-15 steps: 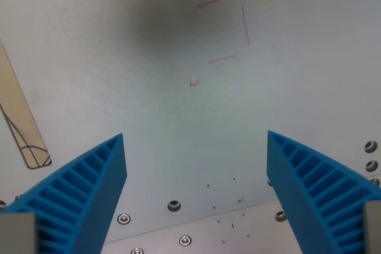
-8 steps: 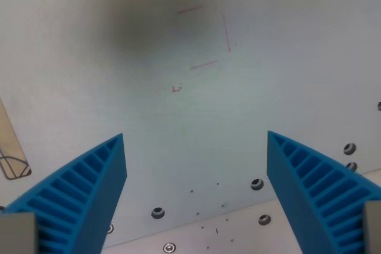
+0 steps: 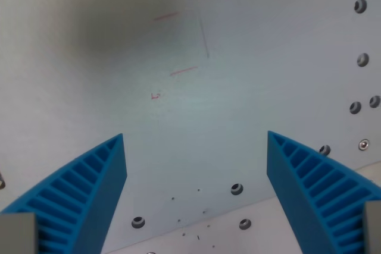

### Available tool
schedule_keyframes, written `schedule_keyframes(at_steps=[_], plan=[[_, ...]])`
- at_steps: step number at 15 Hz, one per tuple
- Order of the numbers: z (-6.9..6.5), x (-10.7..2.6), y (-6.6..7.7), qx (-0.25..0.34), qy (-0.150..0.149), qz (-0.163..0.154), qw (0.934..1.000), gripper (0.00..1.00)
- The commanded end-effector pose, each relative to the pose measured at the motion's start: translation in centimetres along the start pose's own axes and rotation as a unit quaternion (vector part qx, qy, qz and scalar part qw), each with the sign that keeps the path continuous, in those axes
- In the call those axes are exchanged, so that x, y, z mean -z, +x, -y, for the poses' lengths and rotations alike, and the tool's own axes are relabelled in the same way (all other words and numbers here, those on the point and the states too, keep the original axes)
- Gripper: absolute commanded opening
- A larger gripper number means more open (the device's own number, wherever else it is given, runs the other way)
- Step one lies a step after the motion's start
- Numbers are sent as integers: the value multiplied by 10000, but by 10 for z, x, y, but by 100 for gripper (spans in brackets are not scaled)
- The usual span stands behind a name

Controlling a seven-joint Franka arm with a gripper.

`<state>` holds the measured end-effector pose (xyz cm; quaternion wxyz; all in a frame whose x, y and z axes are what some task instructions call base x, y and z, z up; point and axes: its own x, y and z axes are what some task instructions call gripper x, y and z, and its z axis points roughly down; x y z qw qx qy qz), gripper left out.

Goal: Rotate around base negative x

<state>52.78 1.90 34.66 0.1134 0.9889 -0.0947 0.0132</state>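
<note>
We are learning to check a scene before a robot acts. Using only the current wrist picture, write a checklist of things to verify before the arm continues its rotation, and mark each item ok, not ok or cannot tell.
1. Gripper open: ok, the blue fingers stand wide apart.
2. Nothing held between the fingers: ok, only bare table surface shows in the gap.
3. No loose object near the fingertips: ok, only screw holes and small specks.
4. Red line markings in view as a reference: ok, faint but visible.
5. Clearance beside and behind the arm: cannot tell, outside this view.
6. Height above the table: cannot tell.
</note>
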Motion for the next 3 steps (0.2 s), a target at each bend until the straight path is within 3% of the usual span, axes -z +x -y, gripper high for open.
schedule_keyframes(at_steps=[1, 3], plan=[[3, 3, -1, -117, -1111, -138, 9936, 100], [3, 3, -1, -116, -1225, -158, 9923, 100]])
